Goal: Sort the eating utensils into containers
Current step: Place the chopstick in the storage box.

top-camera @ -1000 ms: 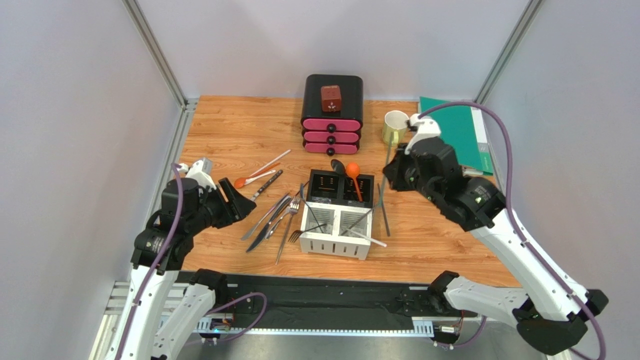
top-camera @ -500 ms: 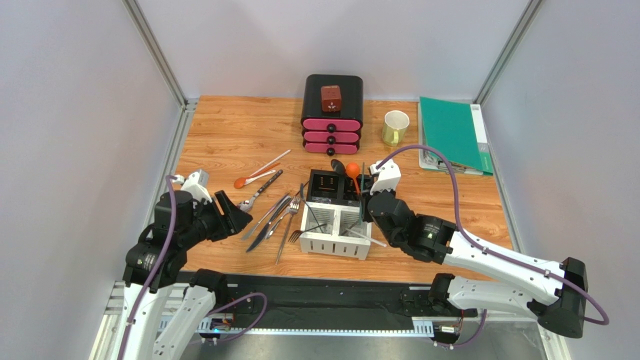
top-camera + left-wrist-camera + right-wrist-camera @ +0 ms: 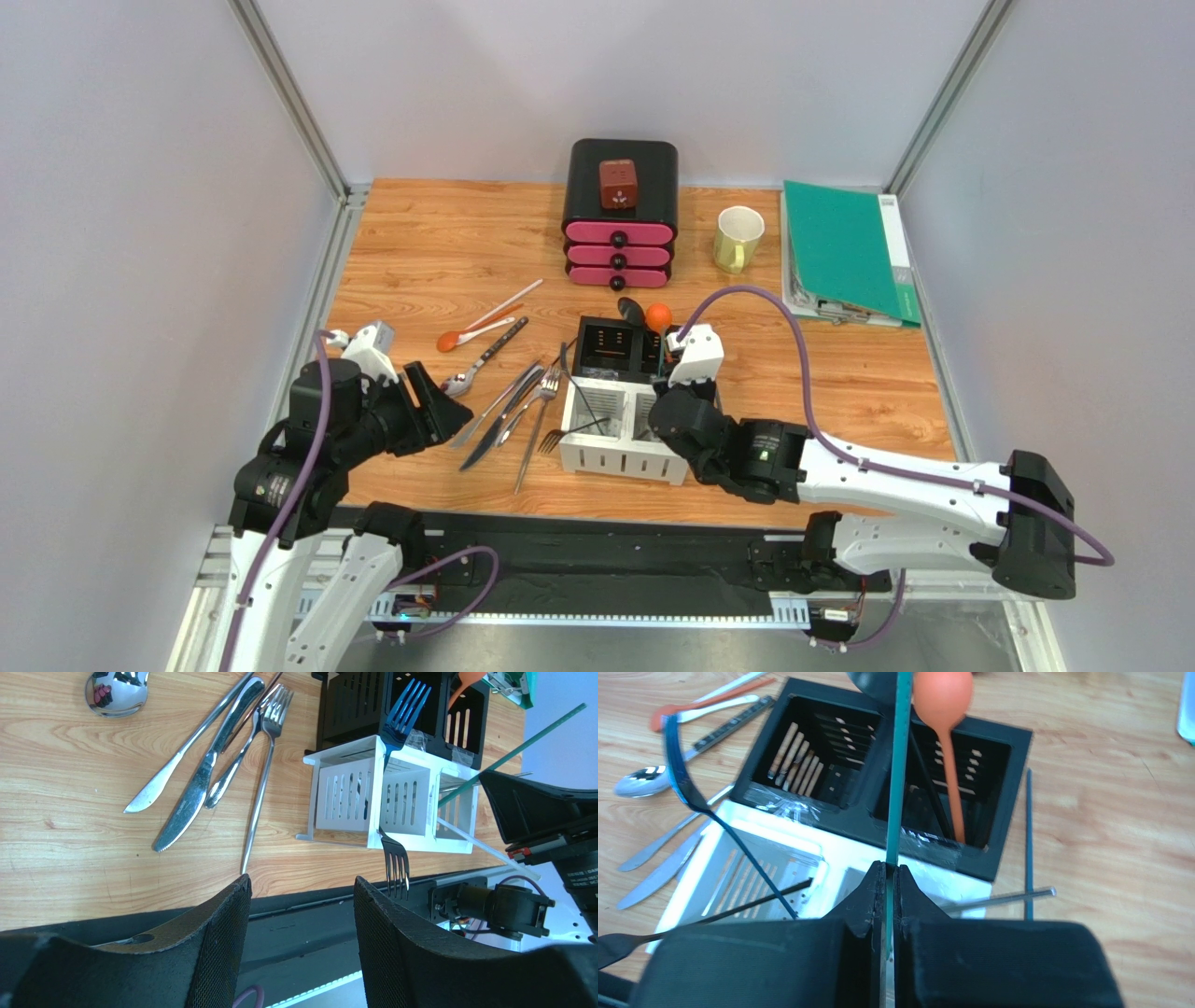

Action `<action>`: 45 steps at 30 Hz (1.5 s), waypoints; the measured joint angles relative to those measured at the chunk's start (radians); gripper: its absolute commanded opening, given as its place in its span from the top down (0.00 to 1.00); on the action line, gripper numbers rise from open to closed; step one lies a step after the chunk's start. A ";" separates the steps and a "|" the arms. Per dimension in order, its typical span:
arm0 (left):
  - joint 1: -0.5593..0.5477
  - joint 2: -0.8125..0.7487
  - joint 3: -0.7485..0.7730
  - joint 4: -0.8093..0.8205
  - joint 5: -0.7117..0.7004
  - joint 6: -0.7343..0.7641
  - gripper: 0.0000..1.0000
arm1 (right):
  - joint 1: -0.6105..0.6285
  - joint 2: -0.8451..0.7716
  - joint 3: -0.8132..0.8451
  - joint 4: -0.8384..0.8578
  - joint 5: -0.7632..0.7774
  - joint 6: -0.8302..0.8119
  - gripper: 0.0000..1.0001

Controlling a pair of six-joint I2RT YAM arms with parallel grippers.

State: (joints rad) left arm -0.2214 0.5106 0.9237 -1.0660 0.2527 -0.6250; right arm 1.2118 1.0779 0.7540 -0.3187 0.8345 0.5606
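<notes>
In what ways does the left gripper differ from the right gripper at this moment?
The left gripper is open; the right gripper is shut. The left holds nothing, the right pinches a thin chopstick. The left hangs near the loose knives, the right above the caddy. Both have black fingers.

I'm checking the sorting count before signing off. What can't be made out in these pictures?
- Contents of the right white compartment of the caddy: top view, the right arm covers it.
- Lower end of the chopstick: right wrist view, the right gripper hides it.
- Black spoon: right wrist view, cut off by the top edge.
</notes>
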 measured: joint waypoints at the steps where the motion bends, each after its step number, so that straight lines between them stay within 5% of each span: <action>1: -0.001 0.000 0.000 0.000 0.000 0.001 0.38 | 0.010 0.007 0.003 -0.021 0.020 0.023 1.00; 10: -0.008 -0.006 0.000 0.000 -0.008 0.007 0.38 | 0.060 0.060 0.027 -0.190 0.113 0.222 0.98; 21: -0.008 -0.015 0.000 0.001 -0.019 0.007 0.38 | 0.064 0.102 0.124 -0.384 0.162 0.380 0.80; 28: -0.009 -0.015 0.000 0.008 -0.019 0.008 0.38 | 0.077 0.133 0.136 -0.445 0.170 0.439 0.88; 35: -0.013 -0.015 0.000 0.007 -0.029 0.017 0.38 | 0.089 0.130 0.147 -0.486 0.174 0.488 0.68; 38: -0.013 -0.015 0.000 0.006 -0.031 0.021 0.38 | 0.097 0.093 0.187 -0.557 0.198 0.529 0.54; 41: -0.013 -0.015 0.000 0.006 -0.034 0.022 0.38 | 0.100 -0.014 0.238 -0.634 0.249 0.557 0.51; 45: -0.013 -0.015 0.000 0.007 -0.030 0.022 0.38 | 0.048 -0.206 0.306 -0.692 0.311 0.508 0.62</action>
State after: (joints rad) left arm -0.2344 0.4953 0.9234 -1.0592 0.2226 -0.6029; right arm 1.2594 0.8722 1.0599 -1.0107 1.1454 1.0687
